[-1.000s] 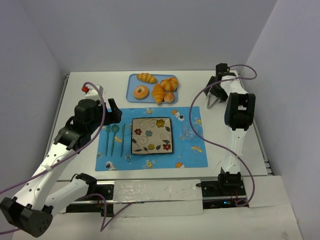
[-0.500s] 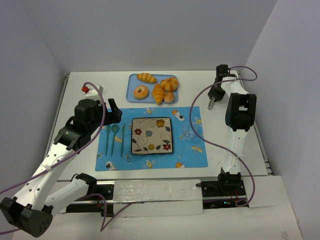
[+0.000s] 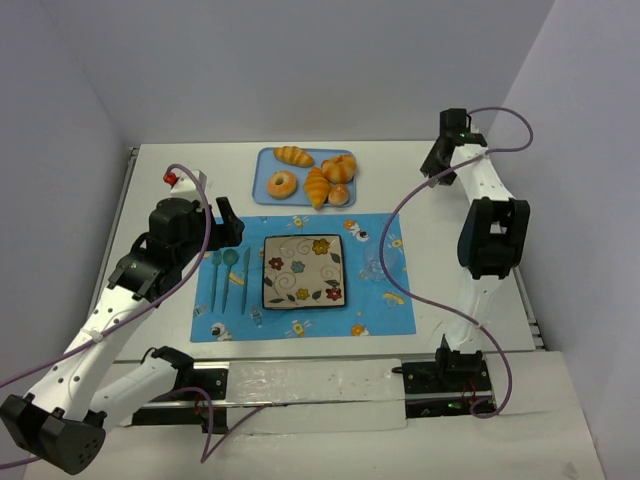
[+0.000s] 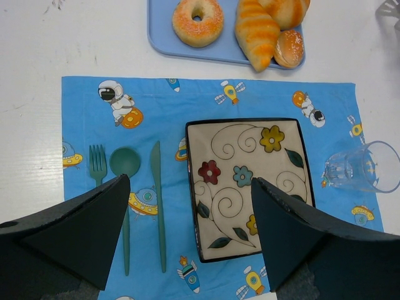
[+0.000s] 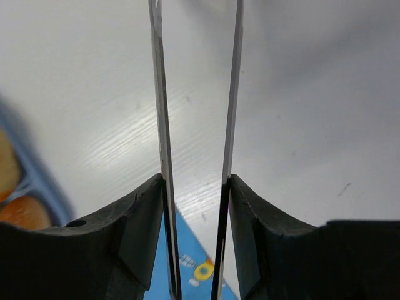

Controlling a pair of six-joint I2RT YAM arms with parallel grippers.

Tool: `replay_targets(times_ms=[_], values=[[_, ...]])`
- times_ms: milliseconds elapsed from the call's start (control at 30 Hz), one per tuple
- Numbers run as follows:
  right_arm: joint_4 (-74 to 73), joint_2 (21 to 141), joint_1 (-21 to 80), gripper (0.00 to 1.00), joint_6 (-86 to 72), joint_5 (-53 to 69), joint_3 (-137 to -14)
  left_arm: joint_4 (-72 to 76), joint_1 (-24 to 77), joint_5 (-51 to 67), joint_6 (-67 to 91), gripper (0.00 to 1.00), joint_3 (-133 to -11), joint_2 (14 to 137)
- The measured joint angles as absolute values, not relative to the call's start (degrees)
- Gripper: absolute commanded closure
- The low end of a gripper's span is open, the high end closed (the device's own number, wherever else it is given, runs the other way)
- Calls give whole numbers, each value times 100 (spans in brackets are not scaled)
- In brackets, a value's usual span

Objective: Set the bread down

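Bread (image 4: 289,49): unplaced, lying at near right corner of blue tray (image 4: 159,37) beside striped pastry (image 4: 255,31); floral plate (image 4: 247,185) bare; right pincer (image 5: 195,181) about half open, empty, raised over white surface (image 3: 420,200); left pincer (image 4: 187,231) spread wide, empty; whole task outstanding.

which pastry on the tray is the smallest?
The little round bun at the tray's near right corner, beside the striped croissant. The donut and the others are clearly bigger.
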State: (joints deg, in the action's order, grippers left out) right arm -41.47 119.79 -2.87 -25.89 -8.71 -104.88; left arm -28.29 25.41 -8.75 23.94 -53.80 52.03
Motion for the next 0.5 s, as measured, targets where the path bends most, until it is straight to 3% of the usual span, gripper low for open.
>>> replay_targets(times_ms=[500], values=[[-4209, 10280, 270, 49, -2504, -1109, -10296, -2829, 2539, -875, 2394, 12, -5380, 5205]])
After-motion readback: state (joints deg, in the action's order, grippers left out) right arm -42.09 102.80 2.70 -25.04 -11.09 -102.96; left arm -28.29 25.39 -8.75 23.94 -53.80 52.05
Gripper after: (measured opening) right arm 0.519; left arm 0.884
